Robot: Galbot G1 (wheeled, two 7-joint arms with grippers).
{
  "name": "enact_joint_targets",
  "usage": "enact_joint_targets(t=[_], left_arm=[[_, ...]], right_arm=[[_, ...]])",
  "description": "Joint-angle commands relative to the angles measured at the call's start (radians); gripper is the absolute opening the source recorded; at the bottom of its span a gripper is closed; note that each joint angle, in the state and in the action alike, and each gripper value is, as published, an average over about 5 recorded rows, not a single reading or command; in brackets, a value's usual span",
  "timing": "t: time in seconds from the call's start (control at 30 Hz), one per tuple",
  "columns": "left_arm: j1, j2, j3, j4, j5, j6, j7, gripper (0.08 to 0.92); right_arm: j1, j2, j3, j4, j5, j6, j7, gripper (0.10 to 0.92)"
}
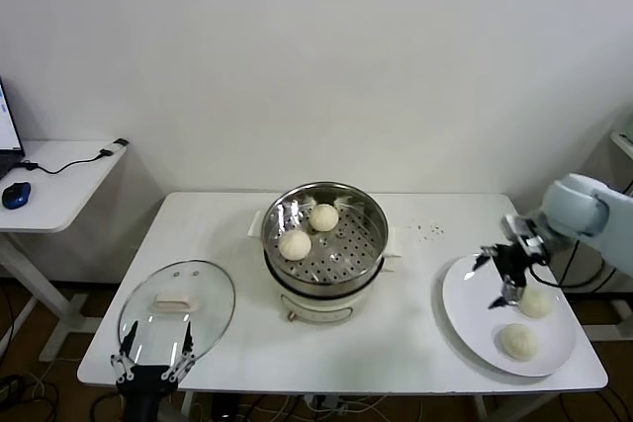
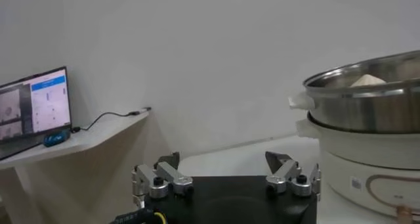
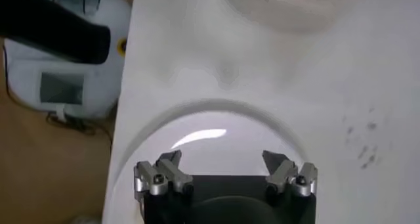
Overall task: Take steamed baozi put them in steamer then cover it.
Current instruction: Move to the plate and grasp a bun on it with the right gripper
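The steel steamer (image 1: 368,212) on its cream pot base stands mid-table with two baozi inside (image 1: 295,244) (image 1: 323,216). Two more baozi (image 1: 537,302) (image 1: 518,341) lie on the white plate (image 1: 465,303) at the right. My right gripper (image 1: 499,277) is open and empty, hovering over the plate just left of the nearer-back bun; its wrist view shows open fingers (image 3: 222,158) over bare plate (image 3: 210,123). The glass cover (image 1: 178,305) lies flat at the front left. My left gripper (image 1: 153,353) is open and empty at the table's front edge beside the cover; its wrist view (image 2: 223,159) shows the steamer (image 2: 367,100).
A side desk (image 1: 59,180) with a blue mouse (image 1: 15,195) and a monitor (image 2: 33,104) stands to the left. Dark crumbs (image 1: 430,231) dot the table right of the steamer. The robot's base (image 3: 62,54) shows on the floor below the table edge.
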Motion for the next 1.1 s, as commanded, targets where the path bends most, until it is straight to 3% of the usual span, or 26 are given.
enact_joint_targets(t=[0.03,0.73,1.1], left_arm=[[-0.001,-0.002,0.001,0.004,0.006,0.001,0.0,0.823],[0.001,-0.006,-0.011,0.019,0.006,-0.002,-0.002,0.823],[0.006,-0.008,-0.013,0.019,0.007,-0.004,-0.003,0.823]], right_arm=[[-0.253,-0.105,0.173,-0.018,-0.179,0.023,-0.004,0.823],[-0.254,0.001,0.116,-0.073,-0.182,0.012,0.018,0.82],[-0.244,0.029,0.114,-0.09,-0.174,0.02,0.016,0.696]])
